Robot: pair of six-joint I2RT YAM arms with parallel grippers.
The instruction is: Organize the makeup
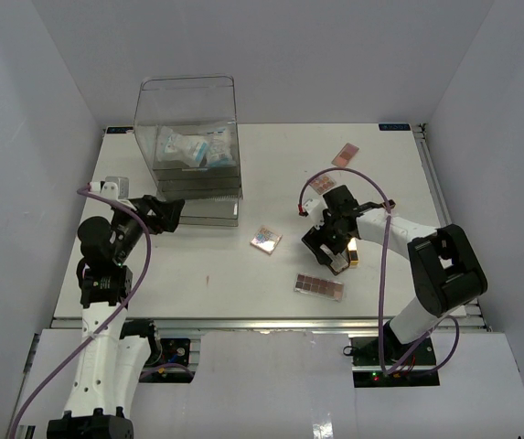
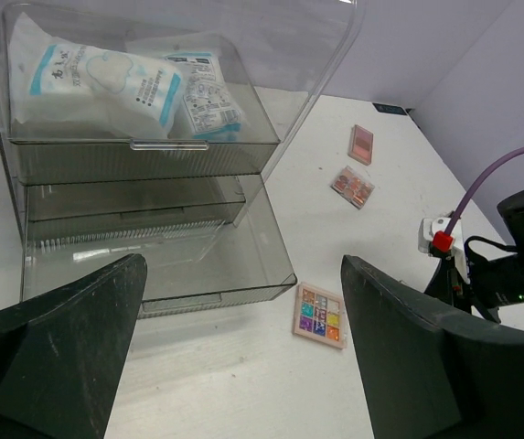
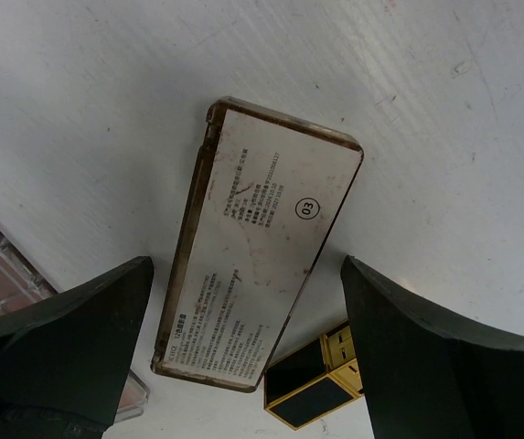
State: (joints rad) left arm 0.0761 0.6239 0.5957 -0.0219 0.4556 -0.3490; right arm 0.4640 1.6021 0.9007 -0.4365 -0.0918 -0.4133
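Where the silver case (image 3: pixel 262 247) lies, a black-gold tube (image 3: pixel 312 389) sits just beside.

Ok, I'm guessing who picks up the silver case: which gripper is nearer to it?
Right. The right gripper is open just above the silver case, straddling it; the left gripper is well away on the other side, beside the clear box.

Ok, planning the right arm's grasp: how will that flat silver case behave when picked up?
The silver case looks rigid, so it probably won't flex. It lies flat on the table, so its thin edges may give little to grip. Its smooth face suggests it would slide, not roll, if pushed.
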